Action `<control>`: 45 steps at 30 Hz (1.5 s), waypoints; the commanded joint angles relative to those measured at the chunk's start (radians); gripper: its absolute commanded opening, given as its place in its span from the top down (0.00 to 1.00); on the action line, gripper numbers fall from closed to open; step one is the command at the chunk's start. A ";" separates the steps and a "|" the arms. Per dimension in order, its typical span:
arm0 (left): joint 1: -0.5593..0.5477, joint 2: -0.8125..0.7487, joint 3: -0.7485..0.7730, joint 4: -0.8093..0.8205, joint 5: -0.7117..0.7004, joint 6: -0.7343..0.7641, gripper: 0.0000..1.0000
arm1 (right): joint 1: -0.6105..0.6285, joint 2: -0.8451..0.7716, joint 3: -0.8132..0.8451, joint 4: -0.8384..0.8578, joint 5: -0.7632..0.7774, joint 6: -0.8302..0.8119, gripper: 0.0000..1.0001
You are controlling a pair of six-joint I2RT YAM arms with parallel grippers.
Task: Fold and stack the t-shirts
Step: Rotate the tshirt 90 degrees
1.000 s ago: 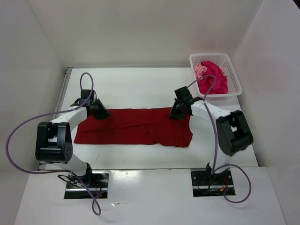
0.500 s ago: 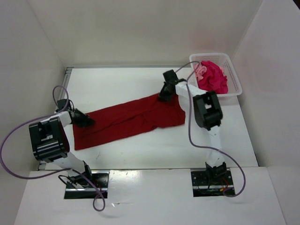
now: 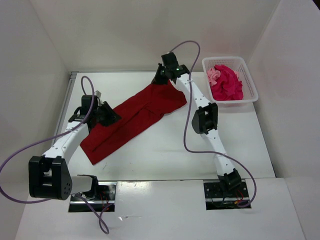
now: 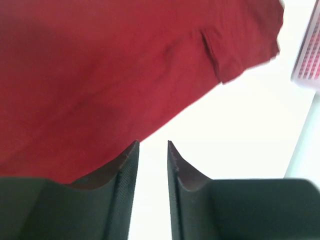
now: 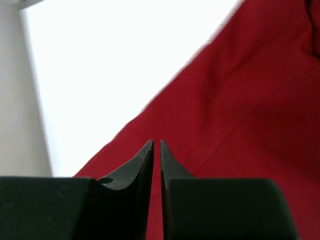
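Note:
A dark red t-shirt [image 3: 135, 117] lies flat in a diagonal band, from near left to far middle of the table. My left gripper [image 3: 111, 116] hovers at its left edge. In the left wrist view it [image 4: 152, 144] stands open over bare table, with the red cloth [image 4: 100, 75] just beside the left finger. My right gripper [image 3: 161, 76] is at the shirt's far end. Its jaws [image 5: 155, 142] are a narrow slit apart above the red cloth [image 5: 240, 100], which shows through the gap. A magenta t-shirt [image 3: 230, 82] and a salmon one [image 3: 214, 74] lie bunched in the basket.
The white mesh basket [image 3: 230, 61] stands at the far right corner; its edge also shows in the left wrist view [image 4: 310, 55]. White walls close in the table on three sides. The right arm stretches far across the table's middle.
The red shirt has swung from lying level to a diagonal. The right gripper carried its end toward the back wall, and the left gripper shifted. Both pairs of jaws have parted.

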 commanded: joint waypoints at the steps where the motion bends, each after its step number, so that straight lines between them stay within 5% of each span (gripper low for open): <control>1: -0.059 -0.017 0.004 -0.028 -0.003 0.015 0.65 | 0.055 -0.287 -0.014 -0.142 0.010 -0.142 0.85; 2: -0.068 -0.017 -0.018 -0.013 0.006 0.015 0.68 | 0.077 -0.339 -0.116 -0.124 0.026 -0.188 0.83; 6: -0.089 -0.028 -0.018 -0.042 0.020 0.063 0.80 | 0.108 -0.849 -1.086 0.334 0.036 -0.127 0.94; 11: -0.111 -0.066 -0.042 -0.065 0.020 0.095 0.86 | 0.001 -0.932 -1.406 0.372 0.020 -0.137 1.00; 25: -0.137 -0.076 -0.033 -0.074 0.049 0.104 0.87 | -0.122 -0.647 -1.304 0.364 0.132 -0.194 1.00; 37: -0.165 -0.033 0.045 -0.094 0.058 0.104 0.84 | -0.122 -0.271 -0.599 0.170 0.132 -0.185 0.95; 39: -0.177 -0.019 0.073 -0.105 0.070 0.113 0.82 | -0.122 -0.351 -0.612 0.160 0.132 -0.185 0.85; 40: -0.186 -0.019 0.073 -0.105 0.071 0.114 0.82 | -0.122 -0.395 -0.696 0.191 0.132 -0.185 0.73; 45: -0.186 0.000 0.126 -0.114 0.048 0.123 0.79 | -0.052 -0.715 -1.183 0.381 0.054 -0.107 0.52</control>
